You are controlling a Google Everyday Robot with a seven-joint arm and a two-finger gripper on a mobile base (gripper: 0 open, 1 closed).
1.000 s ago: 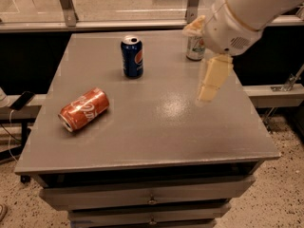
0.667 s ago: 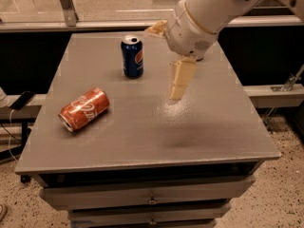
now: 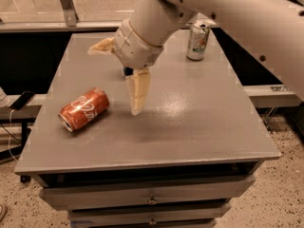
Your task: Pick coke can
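The coke can (image 3: 84, 109), red-orange with white script, lies on its side near the left front of the grey table (image 3: 204, 122). My gripper (image 3: 113, 81) hangs above the table's middle, just right of and above the can, not touching it. It is open and empty. One cream finger (image 3: 100, 47) points left and the other (image 3: 138, 91) points down toward the table top.
A white-and-green can (image 3: 198, 41) stands upright at the back right. A dark blue can (image 3: 127, 71) is almost wholly hidden behind my gripper. The table has drawers (image 3: 152, 199) below. A rail and glass run behind it.
My arm has swung left across the table toward the coke can. It now covers the blue can and uncovers the white-and-green can. The cans have not moved.
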